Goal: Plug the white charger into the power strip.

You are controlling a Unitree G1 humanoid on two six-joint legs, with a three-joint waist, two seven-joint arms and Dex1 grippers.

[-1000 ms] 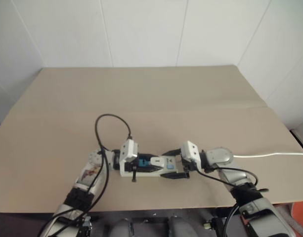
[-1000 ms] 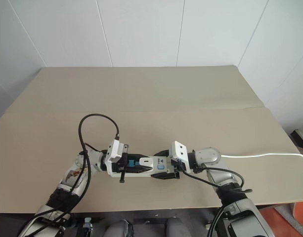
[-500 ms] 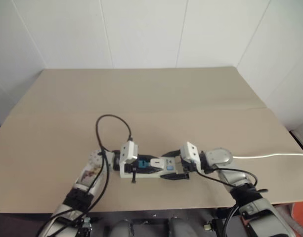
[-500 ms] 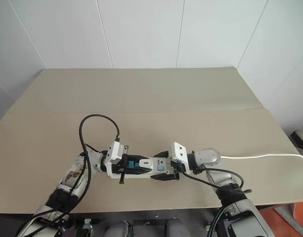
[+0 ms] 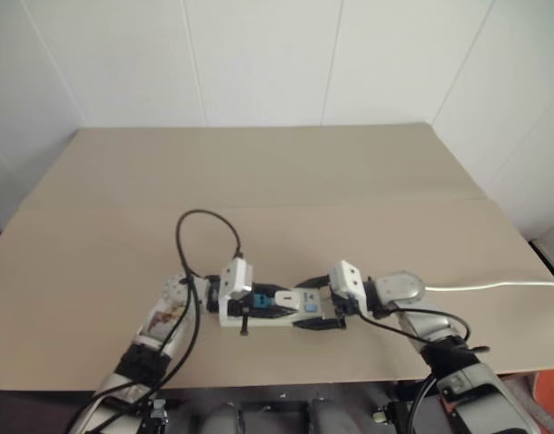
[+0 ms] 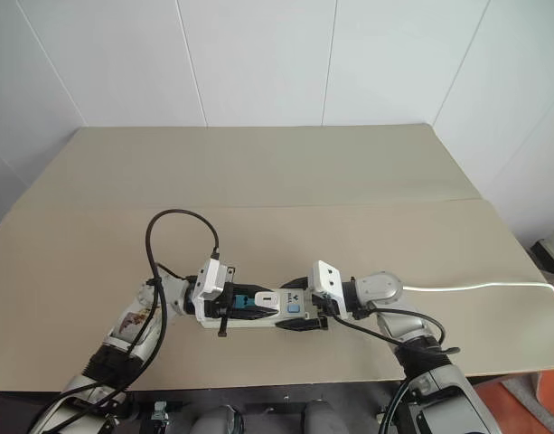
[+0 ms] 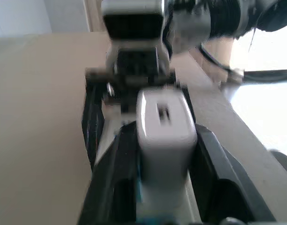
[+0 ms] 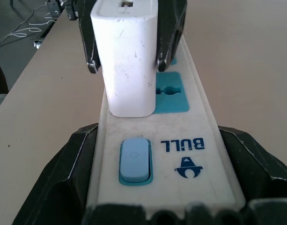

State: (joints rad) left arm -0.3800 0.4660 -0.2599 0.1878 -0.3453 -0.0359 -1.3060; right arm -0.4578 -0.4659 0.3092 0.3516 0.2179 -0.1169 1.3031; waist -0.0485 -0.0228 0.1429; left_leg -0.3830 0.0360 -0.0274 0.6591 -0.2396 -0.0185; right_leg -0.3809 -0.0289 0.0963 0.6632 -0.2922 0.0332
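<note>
The power strip (image 8: 199, 126), a white bar with blue socket faces and a blue switch (image 8: 135, 159), lies on the tan table near its front edge. The white charger (image 8: 127, 61) stands upright in a socket beside the switch. My left gripper (image 7: 164, 133) reaches in from the left, and its black fingers (image 7: 110, 178) flank the charger with thin gaps, slightly open. From the right, my right gripper (image 8: 159, 136) is shut on the strip's switch end, one finger pressed against each long side. The head views show both grippers (image 5: 281, 298) (image 5: 308, 305) meeting over the strip (image 5: 258, 318).
A white cable (image 5: 493, 285) runs from behind my right wrist to the table's right edge. A black cable loop (image 5: 204, 221) rises from my left arm. The tan table (image 5: 277, 172) stretches wide behind the strip; its front edge is just below the grippers.
Both arms, the strip and the charger stay where they were. The left fingers look as far apart around the charger as before.
</note>
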